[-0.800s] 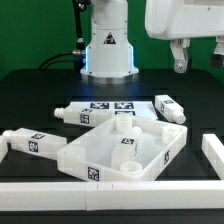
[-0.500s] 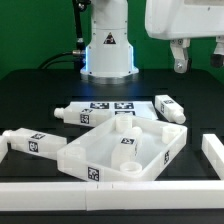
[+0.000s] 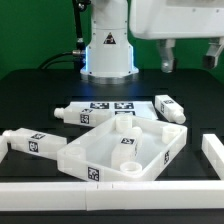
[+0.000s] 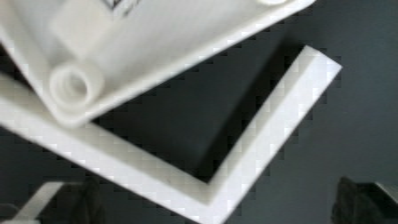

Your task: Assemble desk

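Assembly apparently not begun: top (image 3: 120, 152) sits toward the table's (image 3: 30, 95) front edge, legs (image 3: 25, 142) loose beside it. Gripper (image 3: 189, 55) hangs wide open, empty.

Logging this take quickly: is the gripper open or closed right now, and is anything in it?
Gripper: open, jaws wide apart, holding nothing; it hangs above the table, clear of the desk top.

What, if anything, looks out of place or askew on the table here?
Nothing looks damaged or spilled. The desk top lies skewed to the white border rail, and three legs lie loose beside it. The gripper hangs open and empty.
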`<action>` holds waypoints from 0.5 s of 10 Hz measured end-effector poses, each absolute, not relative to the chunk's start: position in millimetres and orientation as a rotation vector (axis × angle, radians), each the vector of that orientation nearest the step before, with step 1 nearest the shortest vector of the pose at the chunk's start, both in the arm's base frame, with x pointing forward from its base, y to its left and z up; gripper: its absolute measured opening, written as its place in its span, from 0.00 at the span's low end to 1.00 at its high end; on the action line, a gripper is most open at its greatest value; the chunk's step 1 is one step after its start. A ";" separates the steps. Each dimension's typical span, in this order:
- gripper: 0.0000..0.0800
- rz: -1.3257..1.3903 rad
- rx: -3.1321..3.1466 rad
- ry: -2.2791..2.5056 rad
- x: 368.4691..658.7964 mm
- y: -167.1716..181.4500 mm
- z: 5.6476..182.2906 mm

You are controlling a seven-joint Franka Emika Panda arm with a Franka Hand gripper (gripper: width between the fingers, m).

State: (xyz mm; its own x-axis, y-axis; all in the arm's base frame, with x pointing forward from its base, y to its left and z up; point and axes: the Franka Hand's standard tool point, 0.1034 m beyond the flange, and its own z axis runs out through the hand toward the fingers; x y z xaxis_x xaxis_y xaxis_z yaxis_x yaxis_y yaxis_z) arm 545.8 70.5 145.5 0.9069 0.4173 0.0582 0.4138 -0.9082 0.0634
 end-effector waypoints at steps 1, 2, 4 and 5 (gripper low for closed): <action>0.81 0.088 3.037 0.638 544.8 56.9 142.2; 0.81 0.091 3.055 0.637 549.1 55.3 145.9; 0.81 0.088 3.054 0.644 547.7 57.4 144.1; 0.81 0.088 3.054 0.643 547.8 57.1 144.2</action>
